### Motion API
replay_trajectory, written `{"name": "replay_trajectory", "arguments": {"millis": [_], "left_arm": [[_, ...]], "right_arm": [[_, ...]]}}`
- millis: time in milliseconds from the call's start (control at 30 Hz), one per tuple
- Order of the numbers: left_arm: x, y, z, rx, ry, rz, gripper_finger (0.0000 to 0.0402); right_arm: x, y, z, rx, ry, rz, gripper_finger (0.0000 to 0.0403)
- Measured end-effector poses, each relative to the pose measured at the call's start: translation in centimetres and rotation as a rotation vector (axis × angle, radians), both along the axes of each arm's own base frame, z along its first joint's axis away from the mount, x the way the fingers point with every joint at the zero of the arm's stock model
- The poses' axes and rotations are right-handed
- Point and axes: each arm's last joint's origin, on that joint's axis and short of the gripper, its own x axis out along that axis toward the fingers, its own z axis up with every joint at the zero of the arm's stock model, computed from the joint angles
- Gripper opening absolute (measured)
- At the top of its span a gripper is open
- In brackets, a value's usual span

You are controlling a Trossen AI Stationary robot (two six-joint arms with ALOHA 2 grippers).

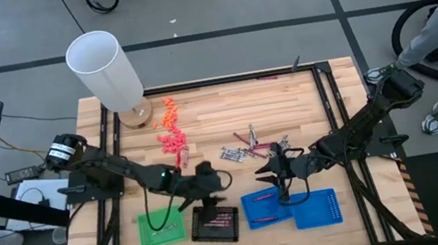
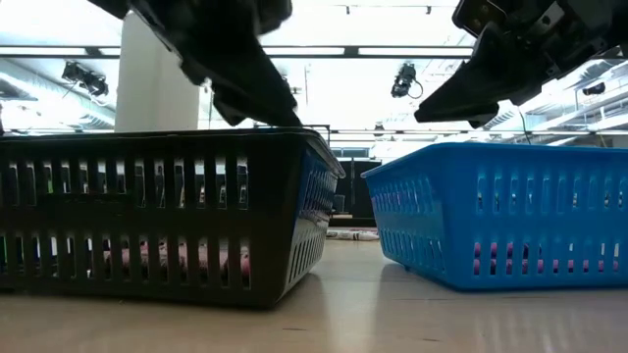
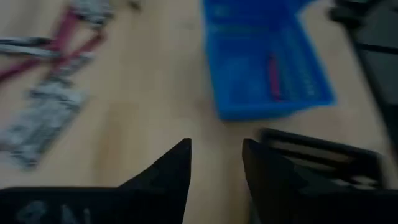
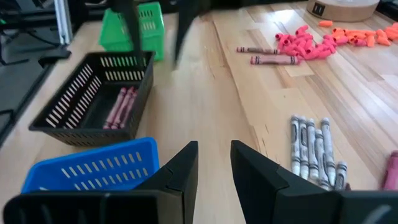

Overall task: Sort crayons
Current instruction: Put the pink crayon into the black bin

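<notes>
- My left tool [image 1: 207, 179] hangs over the black tray [image 1: 216, 223] with its fingers apart (nothing in them).
- My right tool [image 1: 279, 168] is by the blue tray [image 1: 260, 208], fingers apart a little, empty.
- Grey crayons [image 4: 316, 149] lie on the counter [image 1: 226, 113].

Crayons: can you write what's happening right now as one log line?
left gripper: open, above black tray | right gripper: empty, over blue tray | silver crayons: unsorted on table

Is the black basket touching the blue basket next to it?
Apart. The low view, level with the table, shows bare tabletop and the room behind between the black basket and the blue basket.
</notes>
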Motion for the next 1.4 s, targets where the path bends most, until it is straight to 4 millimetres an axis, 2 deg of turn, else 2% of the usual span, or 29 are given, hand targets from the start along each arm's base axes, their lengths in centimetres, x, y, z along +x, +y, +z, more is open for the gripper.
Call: {"name": "replay_trajectory", "arguments": {"millis": [167, 300, 500, 700, 1133, 1400], "left_arm": [[0.3, 2.3, -0.6, 0.033, 0.056, 0.112, 0.0155], [-0.3, 4.3, -1.5, 0.008, 0.189, 0.231, 0.0155], [-2.4, 7.2, -2.9, 0.029, 0.463, 0.426, 0.0153], [-4.6, 8.8, -3.4, 0.109, 0.679, 0.562, 0.0144], [-5.1, 11.5, -3.5, 0.058, 0.743, 0.637, 0.0143], [-6.5, 13.0, -6.2, -0.052, 0.728, 0.659, 0.0143]], "right_arm": [[-0.1, -0.1, -0.2, -0.017, 0.017, -0.022, 0.0105], [-0.3, -0.3, -0.5, -0.036, 0.047, -0.048, 0.0105], [-0.4, -0.4, -0.6, -0.038, 0.062, -0.057, 0.0105], [-0.4, -0.3, -0.6, -0.041, 0.06, -0.056, 0.0105], [-0.4, -0.2, -0.6, -0.031, 0.057, -0.048, 0.0105], [-0.6, 0.3, -0.5, -0.029, 0.05, -0.028, 0.0105]]}}
